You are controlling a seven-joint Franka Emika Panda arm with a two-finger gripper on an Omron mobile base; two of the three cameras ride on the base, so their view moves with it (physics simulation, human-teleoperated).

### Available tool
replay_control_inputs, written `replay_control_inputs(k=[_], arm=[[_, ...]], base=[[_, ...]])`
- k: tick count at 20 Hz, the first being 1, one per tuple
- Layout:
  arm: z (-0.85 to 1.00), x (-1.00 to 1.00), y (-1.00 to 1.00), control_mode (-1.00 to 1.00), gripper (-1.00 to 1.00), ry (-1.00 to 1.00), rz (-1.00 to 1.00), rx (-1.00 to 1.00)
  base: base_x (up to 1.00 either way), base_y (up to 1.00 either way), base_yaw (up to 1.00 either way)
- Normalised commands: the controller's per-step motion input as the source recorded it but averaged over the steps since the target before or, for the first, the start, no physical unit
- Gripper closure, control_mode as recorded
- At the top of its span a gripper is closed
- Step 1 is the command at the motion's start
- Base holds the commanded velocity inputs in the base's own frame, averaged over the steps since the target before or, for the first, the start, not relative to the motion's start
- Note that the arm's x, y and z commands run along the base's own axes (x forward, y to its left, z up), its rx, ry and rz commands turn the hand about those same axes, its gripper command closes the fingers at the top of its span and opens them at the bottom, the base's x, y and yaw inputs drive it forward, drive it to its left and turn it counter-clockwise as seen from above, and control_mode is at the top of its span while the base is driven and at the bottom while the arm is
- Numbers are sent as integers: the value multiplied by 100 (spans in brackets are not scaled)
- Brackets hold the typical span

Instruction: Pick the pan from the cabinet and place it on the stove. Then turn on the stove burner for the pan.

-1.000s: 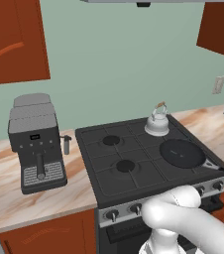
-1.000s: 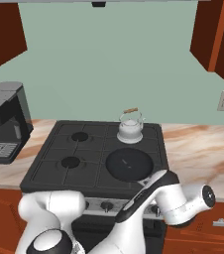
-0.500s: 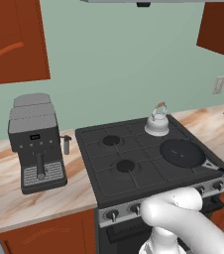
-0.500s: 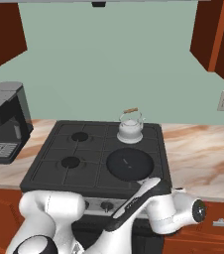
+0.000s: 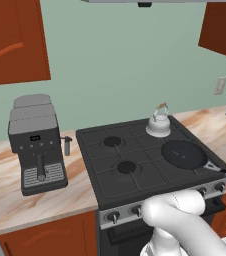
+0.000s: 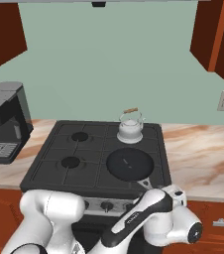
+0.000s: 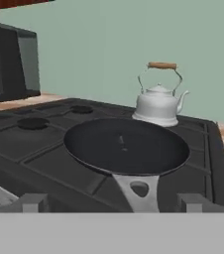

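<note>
The pan [image 7: 126, 147] sits flat on the stove [image 6: 59, 173], on the front right burner, its handle pointing out over the front edge toward the robot; so the placing looks done. Just behind it on the rear right burner stands a kettle [image 7: 158, 103], near but apart from the pan. The 2 left burners are bare. The gripper [image 7: 111, 203] hangs low in front of the stove, level with the pan's handle joint, its jaws spread wide and holding nothing. What is left, by my judgement, is the second half: finding the knob [image 6: 107, 205] for the front right burner in the row on the silver panel and turning it. No flame shows under the pan. A coffee machine [image 5: 36, 142] stands on the bench [image 5: 15, 200] to the left
</note>
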Motion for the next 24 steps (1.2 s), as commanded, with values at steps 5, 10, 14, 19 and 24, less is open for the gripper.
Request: replay_control_inputs(k=[5,10,14,19,24], arm=[[31,-27,0,-100,-100,-31,-1,0],[17,-65,0,-100,-100,-28,-8,0],[-17,-52,5,-100,-100,-13,-11,0],[-21,-22,9,-100,-100,-5,-12,0],[-19,0,9,-100,-100,-1,-11,0]], base=[[0,0,0],[0,0,0],[0,0,0],[0,0,0],[0,0,0]])
